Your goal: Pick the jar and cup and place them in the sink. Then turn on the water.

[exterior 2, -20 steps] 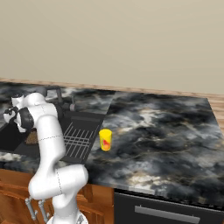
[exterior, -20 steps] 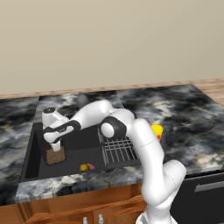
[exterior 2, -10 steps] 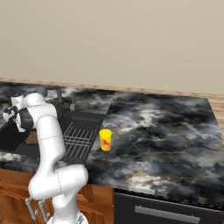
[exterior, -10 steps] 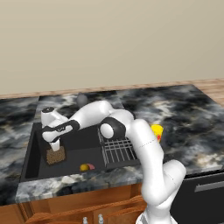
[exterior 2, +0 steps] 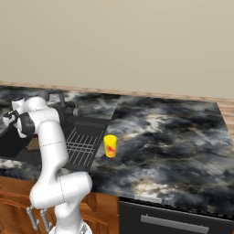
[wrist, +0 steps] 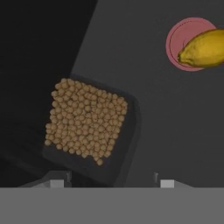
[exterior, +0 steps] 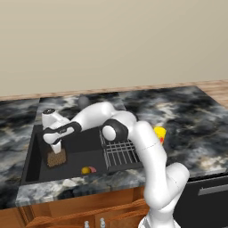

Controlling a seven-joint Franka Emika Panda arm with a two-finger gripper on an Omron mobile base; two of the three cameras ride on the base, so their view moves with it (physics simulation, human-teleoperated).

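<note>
The jar (wrist: 89, 129) sits on the sink (exterior: 84, 151) floor; my end effector (wrist: 112, 179) is spread apart above it. I lift straight clear before fetching the cup (exterior 2: 109, 146) on the bench (exterior 2: 173, 137).

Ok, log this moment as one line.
jar: in sink | gripper: open, above jar | cup: on counter | water: off

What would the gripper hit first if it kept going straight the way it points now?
Most likely the jar: the gripper points down into the sink right above it, jaws apart. How far above is unclear.
</note>
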